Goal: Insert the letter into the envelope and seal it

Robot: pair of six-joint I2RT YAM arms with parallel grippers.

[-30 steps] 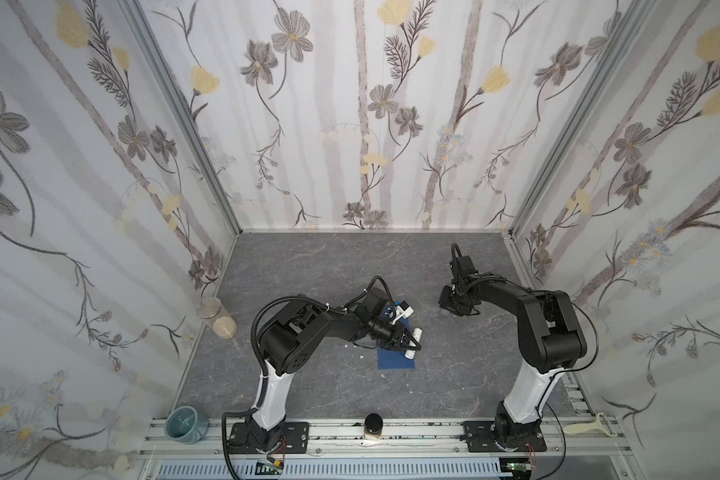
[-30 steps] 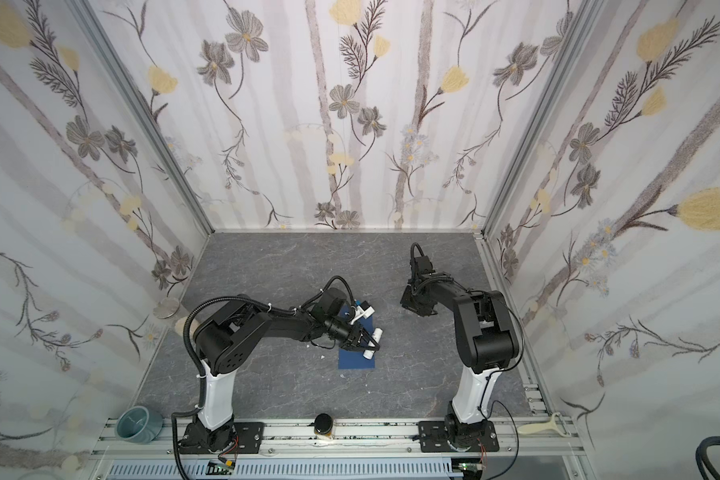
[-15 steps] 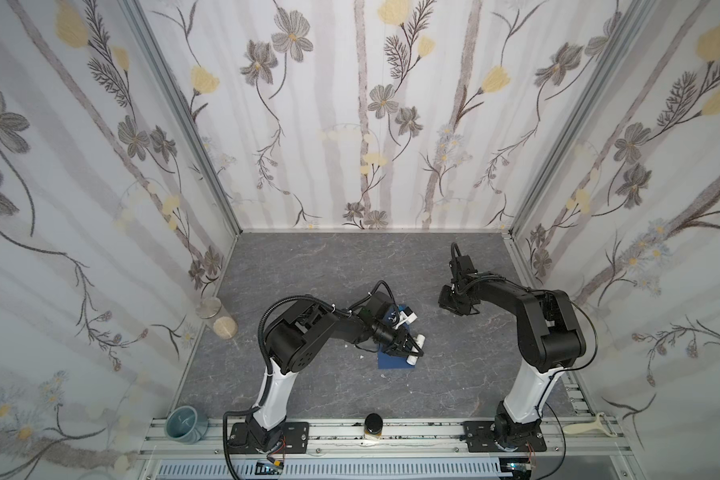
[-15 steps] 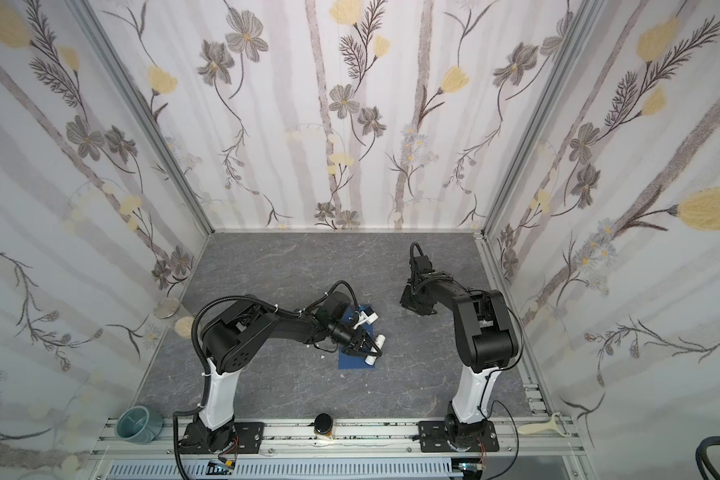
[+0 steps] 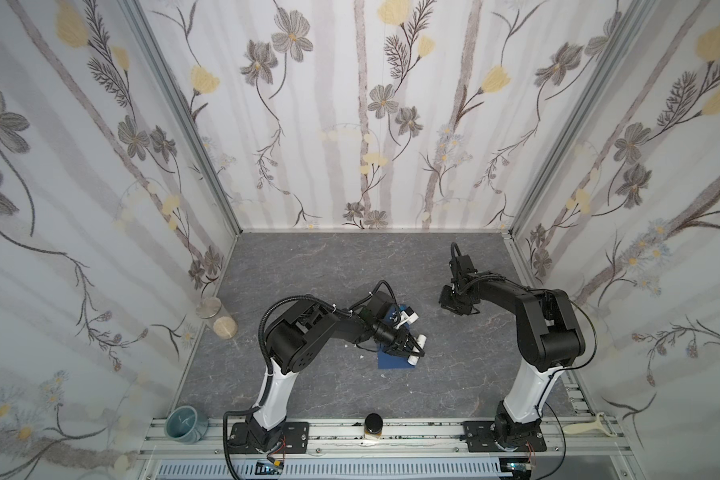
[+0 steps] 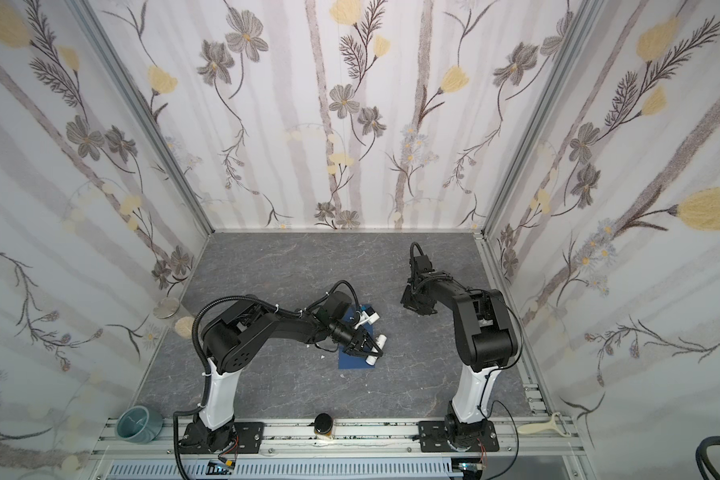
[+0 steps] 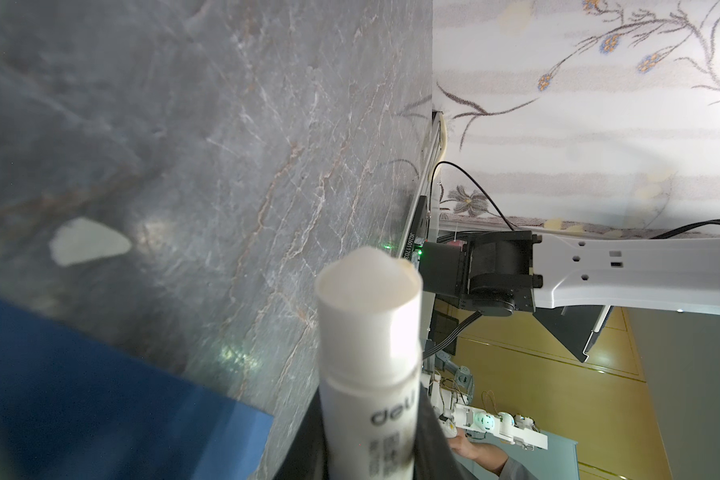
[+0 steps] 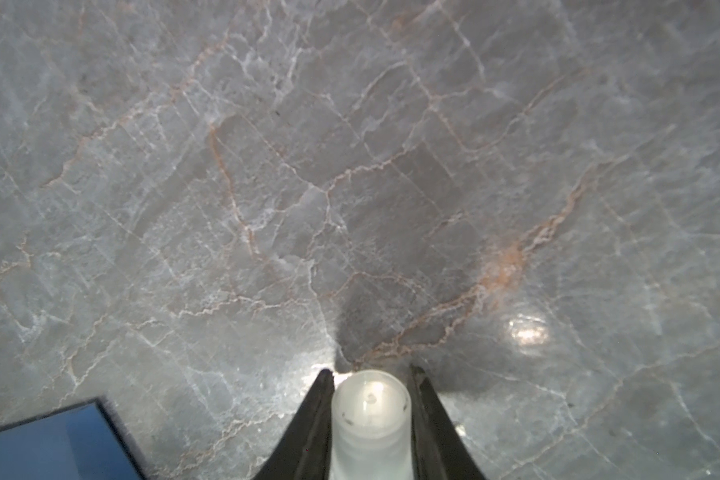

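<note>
The dark blue envelope (image 5: 388,363) (image 6: 349,362) lies flat on the grey table, near the middle and toward the front. My left gripper (image 5: 409,352) (image 6: 368,351) hovers over its right part, shut on a white glue stick (image 7: 370,332) whose bare glue end points past the envelope's edge (image 7: 80,395). My right gripper (image 5: 454,304) (image 6: 417,306) hangs low over the table to the right and farther back, shut on the translucent glue-stick cap (image 8: 371,411). A corner of the envelope (image 8: 51,440) shows in the right wrist view. The letter is not visible in any view.
A clear jar (image 5: 209,309) with a cork lid (image 5: 225,327) lies by the left wall. On the front rail stand a teal cup (image 5: 186,422) and a dark jar (image 5: 374,424), with a peeler (image 5: 591,428) at the right. Small white scraps (image 7: 88,243) lie near the envelope.
My left gripper has slid a little toward the front over the envelope, carrying the glue stick. The right arm has stayed in place.
</note>
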